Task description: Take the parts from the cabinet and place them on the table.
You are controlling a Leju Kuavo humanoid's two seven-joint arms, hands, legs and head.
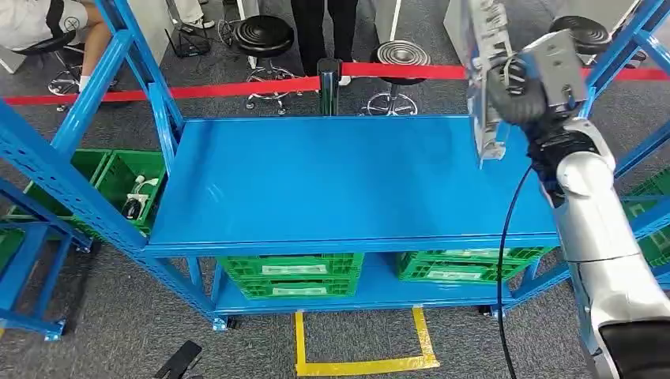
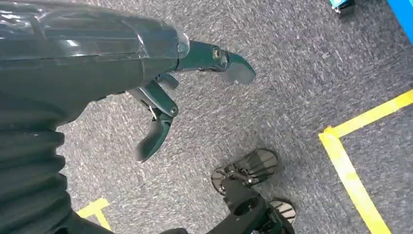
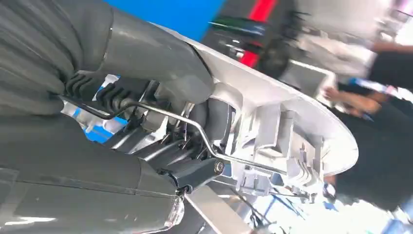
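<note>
From the head view, the right hand (image 1: 528, 93) is raised above the far right corner of the smooth blue table (image 1: 316, 189), gripping a pale ribbed plastic part (image 1: 488, 79) held on edge; the tabletop beneath is bare and flat. At the left wrist, the left hand (image 2: 160, 92) hangs over grey carpet (image 2: 292, 97), dark fingers spread, holding nothing. At the right wrist, fingers (image 3: 195, 170) wrap the part's (image 3: 292, 141) curved, moulded underside

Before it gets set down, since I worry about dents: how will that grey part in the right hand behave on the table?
The grey part looks like stiff moulded plastic, thin with ribs, so probably light. Held on edge, it would likely tip flat on the blue table.
</note>
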